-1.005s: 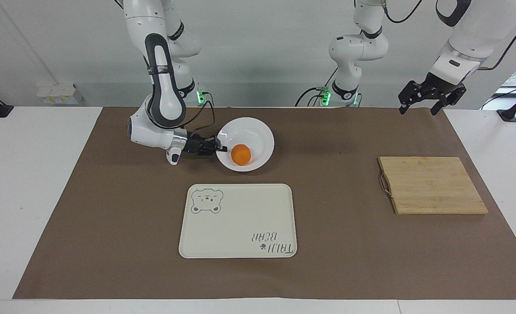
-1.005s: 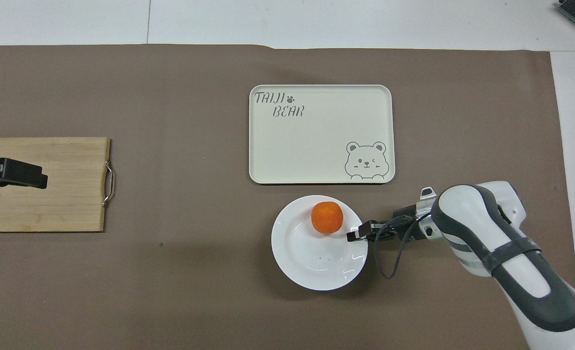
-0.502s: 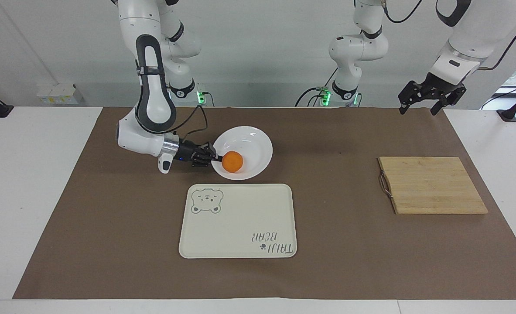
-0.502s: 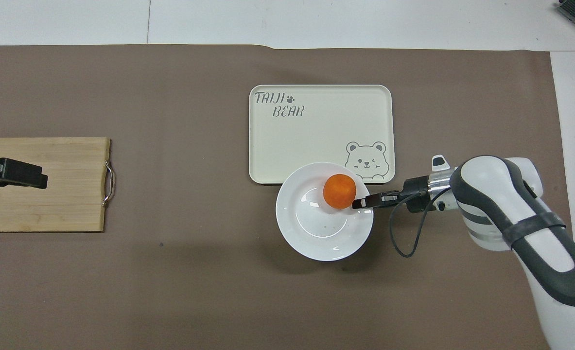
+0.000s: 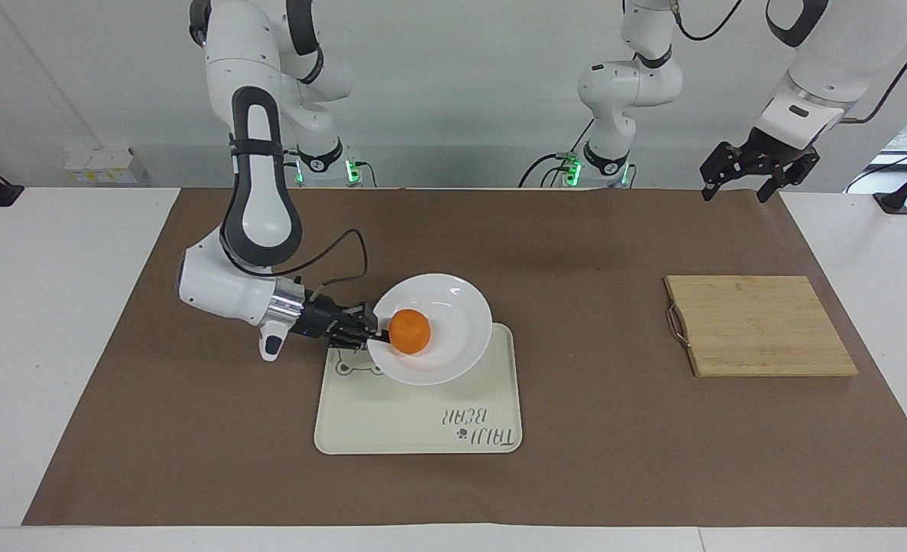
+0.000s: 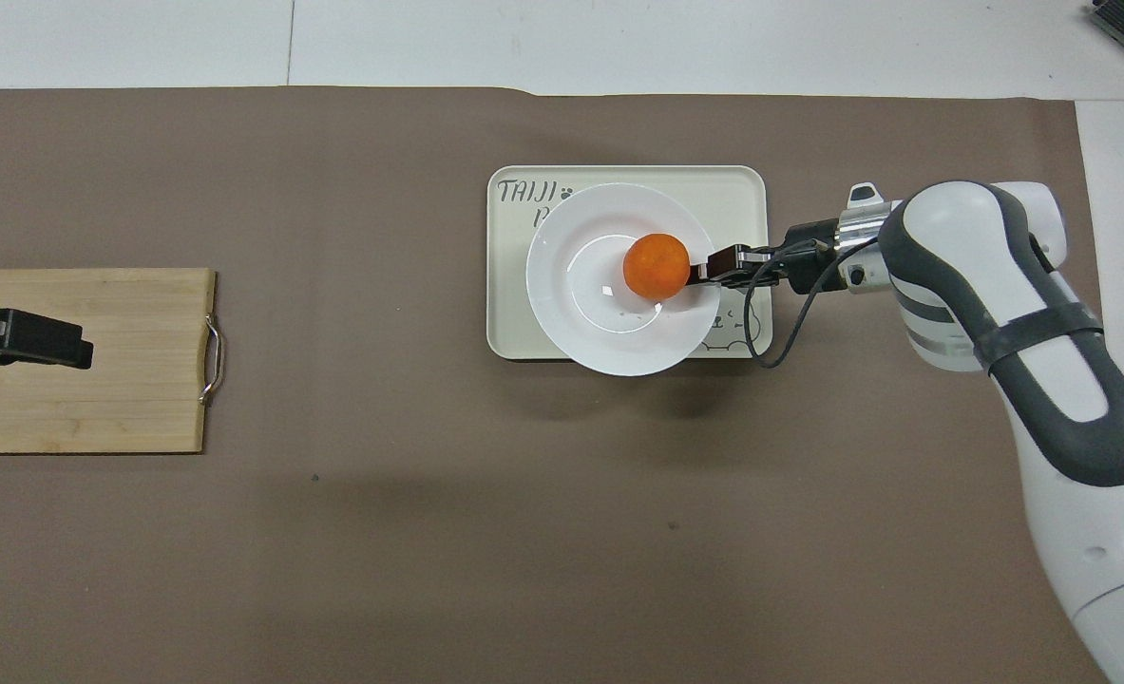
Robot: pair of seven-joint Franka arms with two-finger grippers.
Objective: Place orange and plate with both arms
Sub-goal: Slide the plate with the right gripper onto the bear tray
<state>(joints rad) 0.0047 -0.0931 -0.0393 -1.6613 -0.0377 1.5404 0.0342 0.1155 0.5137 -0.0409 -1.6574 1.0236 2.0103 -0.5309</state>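
Right gripper (image 5: 372, 335) pinched shut on the rim of the white plate (image 5: 453, 303) at its 9 o'clock in the facing view. Orange (image 5: 409, 331) sits in the plate beside the grip. Plate is held, tilted, over the bear tray (image 5: 422, 425); setting it down remains. Left gripper (image 5: 760, 170) waits open, raised over the cutting board (image 5: 760, 326).
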